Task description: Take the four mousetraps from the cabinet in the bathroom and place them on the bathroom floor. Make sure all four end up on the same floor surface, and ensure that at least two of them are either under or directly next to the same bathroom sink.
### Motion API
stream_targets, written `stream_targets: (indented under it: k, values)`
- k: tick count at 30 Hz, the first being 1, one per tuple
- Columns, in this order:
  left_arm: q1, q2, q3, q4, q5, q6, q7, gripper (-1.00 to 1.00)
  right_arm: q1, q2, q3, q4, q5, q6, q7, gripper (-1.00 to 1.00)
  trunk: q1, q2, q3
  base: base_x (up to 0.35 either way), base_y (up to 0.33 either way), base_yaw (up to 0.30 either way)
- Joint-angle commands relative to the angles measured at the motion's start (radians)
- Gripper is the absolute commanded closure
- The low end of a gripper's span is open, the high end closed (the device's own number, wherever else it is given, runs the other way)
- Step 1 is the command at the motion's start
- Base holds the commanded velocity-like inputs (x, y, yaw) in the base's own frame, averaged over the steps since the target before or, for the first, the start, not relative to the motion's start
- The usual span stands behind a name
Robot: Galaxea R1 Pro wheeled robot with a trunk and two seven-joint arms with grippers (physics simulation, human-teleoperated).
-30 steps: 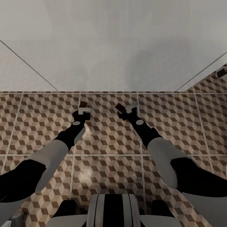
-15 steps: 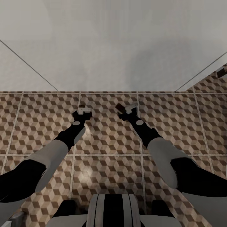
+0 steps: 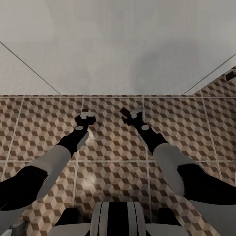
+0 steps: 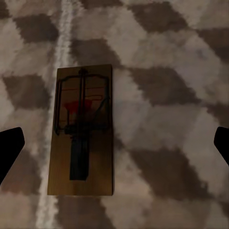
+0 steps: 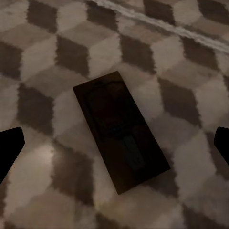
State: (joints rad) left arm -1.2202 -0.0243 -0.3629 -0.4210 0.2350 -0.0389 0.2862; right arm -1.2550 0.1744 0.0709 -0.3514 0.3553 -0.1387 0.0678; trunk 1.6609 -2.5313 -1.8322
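Observation:
Two mousetraps lie flat on the cube-patterned bathroom floor (image 3: 111, 154), close to the foot of a wide white body (image 3: 124, 52) that looks like the bathroom sink's vanity. Just beyond my left gripper (image 3: 86, 116) lies one mousetrap (image 3: 86, 110). Up close it is a tan board (image 4: 82, 131) with dark wire and a red spot, resting free between the wide-apart fingers (image 4: 9, 152) of the open left gripper (image 4: 114, 148). The other mousetrap (image 3: 124, 112) is beside my right gripper (image 3: 131, 115). It looks dark in shadow (image 5: 121, 131) below the open right gripper (image 5: 114, 145), untouched.
The white body spans the far side of the head view, its lower edge meeting the tiles. A small dark object (image 3: 230, 75) sits on the floor at the far right. Tiled floor stretches to both sides and back toward my base (image 3: 116, 219).

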Motion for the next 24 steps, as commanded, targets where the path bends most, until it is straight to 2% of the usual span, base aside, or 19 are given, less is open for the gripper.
stream_targets:
  k: [1, 8, 14, 24]
  values:
    - [-0.001, 0.001, -0.008, 0.001, 0.010, -0.004, 0.007, -1.00, 0.000, 0.000, -0.002, 0.000, 0.008, -0.002, 0.001, -1.00, 0.000, 0.000, 0.000, -0.020, 0.000, 0.000]
    - [-0.001, 0.001, -0.008, 0.001, 0.010, -0.005, 0.007, -1.00, -0.001, 0.000, -0.002, 0.000, 0.008, -0.002, 0.001, -1.00, 0.000, 0.000, 0.000, -0.159, 0.000, 0.000]
    - [-0.001, 0.001, -0.008, 0.002, 0.010, -0.007, 0.007, -1.00, -0.001, 0.000, -0.002, 0.000, 0.008, -0.002, 0.001, -1.00, 0.000, 0.000, 0.000, -0.305, 0.000, 0.000]
    - [-0.001, 0.001, -0.008, 0.020, 0.010, -0.060, 0.007, -1.00, -0.001, 0.000, -0.002, 0.000, 0.008, -0.002, 0.001, -1.00, 0.000, 0.000, 0.000, -0.334, 0.000, 0.000]
